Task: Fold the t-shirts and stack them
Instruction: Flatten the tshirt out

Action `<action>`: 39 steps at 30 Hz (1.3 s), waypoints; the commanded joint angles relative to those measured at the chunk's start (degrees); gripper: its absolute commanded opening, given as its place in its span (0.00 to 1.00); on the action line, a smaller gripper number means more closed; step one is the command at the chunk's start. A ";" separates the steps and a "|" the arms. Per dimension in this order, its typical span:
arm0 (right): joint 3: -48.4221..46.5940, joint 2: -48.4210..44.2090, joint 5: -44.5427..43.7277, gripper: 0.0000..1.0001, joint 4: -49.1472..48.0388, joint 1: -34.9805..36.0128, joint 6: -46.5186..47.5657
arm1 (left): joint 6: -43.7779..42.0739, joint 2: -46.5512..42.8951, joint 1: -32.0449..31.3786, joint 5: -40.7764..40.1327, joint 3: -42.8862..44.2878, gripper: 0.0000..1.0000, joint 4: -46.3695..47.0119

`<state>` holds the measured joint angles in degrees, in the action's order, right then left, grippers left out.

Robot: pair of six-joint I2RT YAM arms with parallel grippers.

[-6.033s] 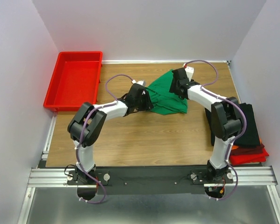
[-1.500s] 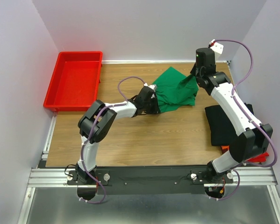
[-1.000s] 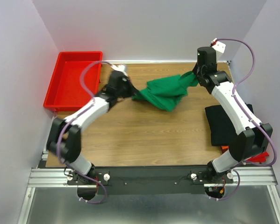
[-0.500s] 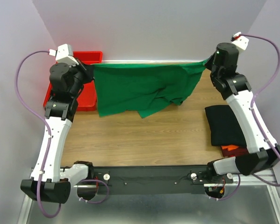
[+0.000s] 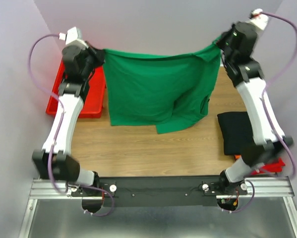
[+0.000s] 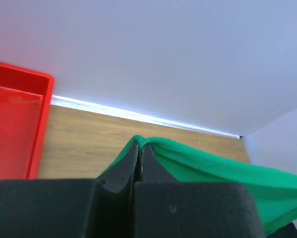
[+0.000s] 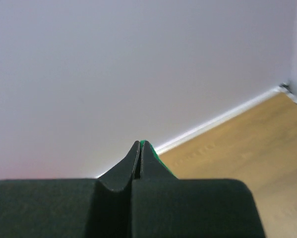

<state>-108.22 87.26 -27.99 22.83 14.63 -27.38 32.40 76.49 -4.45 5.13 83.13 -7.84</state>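
Observation:
A bright green t-shirt [image 5: 155,89] hangs spread wide in the air above the table, its lower edge drooping toward the wood. My left gripper [image 5: 99,52] is shut on its upper left corner, high over the red tray. My right gripper [image 5: 218,45] is shut on its upper right corner, near the back right. In the left wrist view the green cloth [image 6: 212,166] runs out from between the closed left gripper [image 6: 139,145]. In the right wrist view the right gripper [image 7: 139,144] pinches a sliver of green. A folded black t-shirt [image 5: 240,131] lies at the right on orange and red ones [image 5: 273,166].
A rigid red plastic tray [image 5: 84,96] sits at the back left, partly under my left arm. Light walls close in the back and both sides. The wooden table [image 5: 148,148] shows in front of the hanging shirt.
Both arms have risen and moved further apart, lifting the green shirt higher. It now hangs flatter and more fully spread than half a second ago.

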 commanded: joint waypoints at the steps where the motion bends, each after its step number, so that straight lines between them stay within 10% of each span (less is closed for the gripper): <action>1: -10.91 15.71 5.65 0.00 -4.90 -2.76 -0.05 | 2.75 12.69 1.11 2.16 9.99 0.00 11.88; 8: -34.84 22.16 7.51 0.00 -6.65 -3.82 3.02 | 0.47 32.75 2.95 9.29 56.90 0.00 0.12; 10: -35.74 19.89 7.51 0.01 -7.88 -3.73 3.38 | 0.90 31.98 4.00 10.08 57.93 0.00 0.80; 20: 0.83 3.37 7.60 0.00 -12.90 -3.82 -0.92 | 1.96 19.41 7.08 12.28 26.15 0.00 6.95; 30: 55.51 -19.58 12.76 0.01 -12.28 -3.82 -17.61 | 11.97 5.34 7.00 9.91 -30.34 0.00 17.68; 39: 74.03 -23.36 21.04 0.47 -9.65 -3.82 -20.53 | 13.12 2.27 6.91 7.98 -48.58 0.29 20.58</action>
<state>-36.88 65.34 -11.97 13.15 11.14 -45.84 44.73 83.53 2.35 15.33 36.40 7.62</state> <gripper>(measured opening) 0.368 0.246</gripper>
